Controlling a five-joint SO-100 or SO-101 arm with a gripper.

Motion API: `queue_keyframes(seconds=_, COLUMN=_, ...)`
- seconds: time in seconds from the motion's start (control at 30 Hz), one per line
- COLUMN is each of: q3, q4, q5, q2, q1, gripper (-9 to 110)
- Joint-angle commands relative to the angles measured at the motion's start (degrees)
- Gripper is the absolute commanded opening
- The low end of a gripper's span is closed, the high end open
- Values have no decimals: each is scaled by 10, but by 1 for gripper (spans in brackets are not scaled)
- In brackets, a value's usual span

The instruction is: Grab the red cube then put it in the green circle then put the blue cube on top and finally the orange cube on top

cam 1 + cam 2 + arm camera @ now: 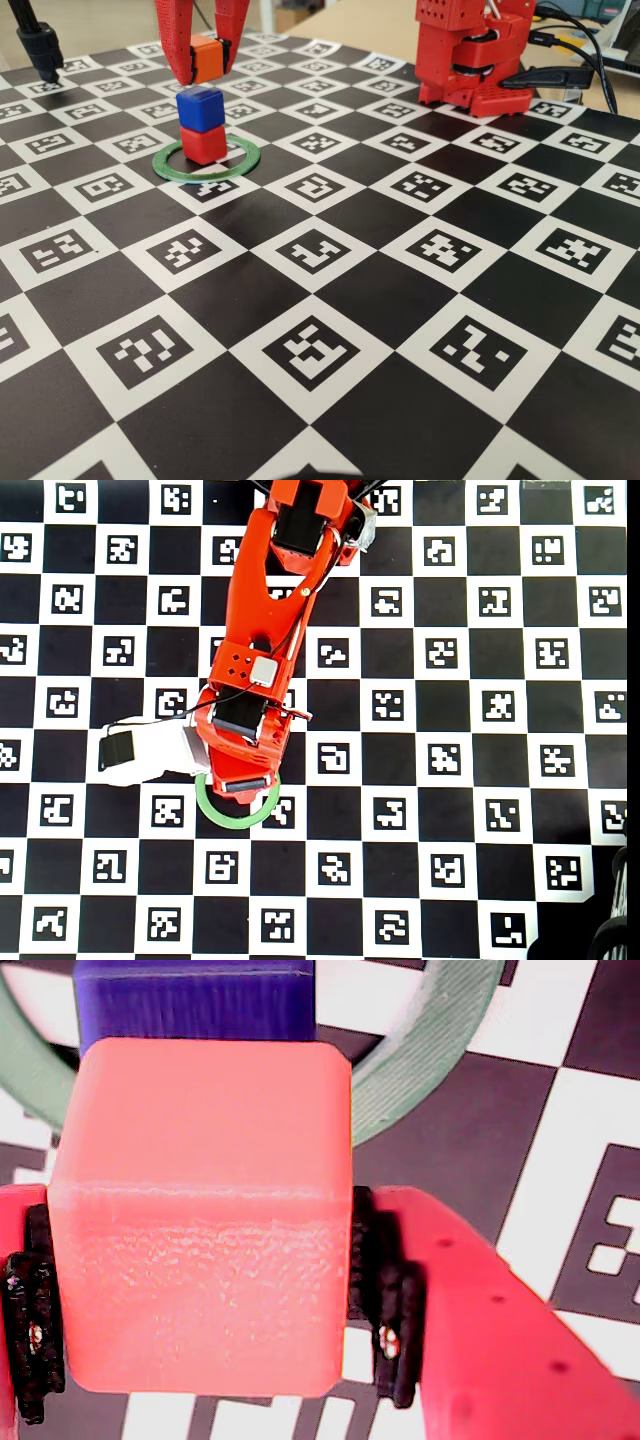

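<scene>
Gripper [205, 62] closed on the orange cube [208, 58], one red finger each side, held in the air just above the stack w/ a thin gap visible in fixed view. Wrist view: orange cube [205, 1220] fills most of frame, black pads [385, 1310] pressed against both its side faces; gripper [205, 1290] jaws narrow, cube-width apart.

Directly below: blue cube [198, 107] sits on top of the red cube [203, 143], roughly aligned, blue a bit to the left in fixed view. Blue cube [195, 1000] seen just beyond the orange one in wrist view, top edge of frame; red cube hidden there.

Red cube stands inside the green circle [240, 165], flat on the tabletop [400, 330], far-left part of scene in fixed view. Ring arcs [430, 1050] show either side of the cubes in wrist view.

Overhead view: arm covers the cubes, can't see them; only the near half of the green circle [237, 818] sticks out under the gripper [245, 785]. White wrist cam housing [150, 750] juts left of the arm.

Tabletop = black/white checker board w/ marker squares. Red arm base [470, 60] at far right in fixed view, cables [590, 50] behind it. Black stand leg [40, 45] at far left.
</scene>
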Motion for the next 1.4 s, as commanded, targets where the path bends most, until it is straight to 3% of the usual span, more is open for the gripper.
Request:
queue_keyframes(seconds=0.0, q3=-30, q4=6, q5=-6, q2=19, q1=0, gripper=9)
queue_keyframes(seconds=1.37, q3=-76, q4=10, q5=-25, q2=-3, q1=-3, gripper=9)
